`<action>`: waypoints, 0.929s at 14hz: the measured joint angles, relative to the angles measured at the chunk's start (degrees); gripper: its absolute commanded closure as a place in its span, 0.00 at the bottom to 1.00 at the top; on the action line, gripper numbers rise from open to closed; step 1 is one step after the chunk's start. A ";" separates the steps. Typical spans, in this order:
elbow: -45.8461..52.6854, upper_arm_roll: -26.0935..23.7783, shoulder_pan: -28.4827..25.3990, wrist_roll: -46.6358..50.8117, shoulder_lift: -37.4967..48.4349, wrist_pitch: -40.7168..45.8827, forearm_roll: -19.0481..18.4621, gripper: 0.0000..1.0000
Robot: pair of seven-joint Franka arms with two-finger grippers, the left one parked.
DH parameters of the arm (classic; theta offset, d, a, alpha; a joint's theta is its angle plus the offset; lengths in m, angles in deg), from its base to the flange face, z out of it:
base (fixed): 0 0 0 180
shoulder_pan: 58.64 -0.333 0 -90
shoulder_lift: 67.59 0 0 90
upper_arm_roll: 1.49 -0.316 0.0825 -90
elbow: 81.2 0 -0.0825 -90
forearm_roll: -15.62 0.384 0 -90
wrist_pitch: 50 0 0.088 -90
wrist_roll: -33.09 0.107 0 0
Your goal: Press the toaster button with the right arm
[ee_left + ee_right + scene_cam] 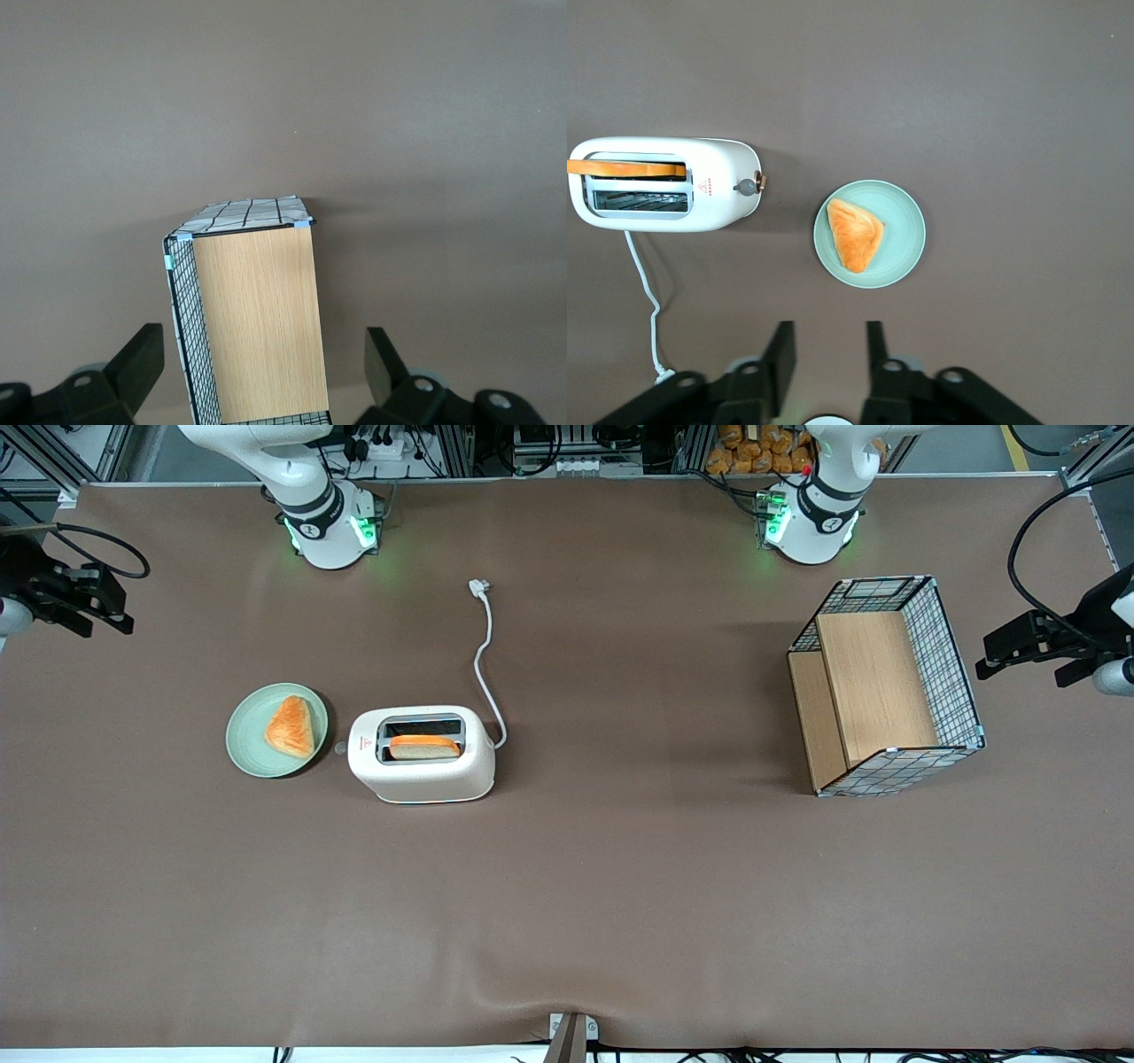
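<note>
From the right wrist, toaster button [747, 186] shows; gripper [826, 354] open.

1. In the front view we are looking steeply down from above the table's [620, 921] near edge, taking in the whole brown surface up to the arm bases at the far edge.
2. In the right wrist view we are looking straight down past the gripper [828, 354], its fingers apart, from high up, seeing the toaster [664, 184], its button [746, 186] and the plate [870, 234], which the front view shares.
3. In the left wrist view we are looking down closer on the wire basket [252, 310], shared with the front view.
</note>
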 measured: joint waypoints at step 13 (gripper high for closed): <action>-0.42 0.38 0.01 0.01 -5.51 -0.77 9.71 1.00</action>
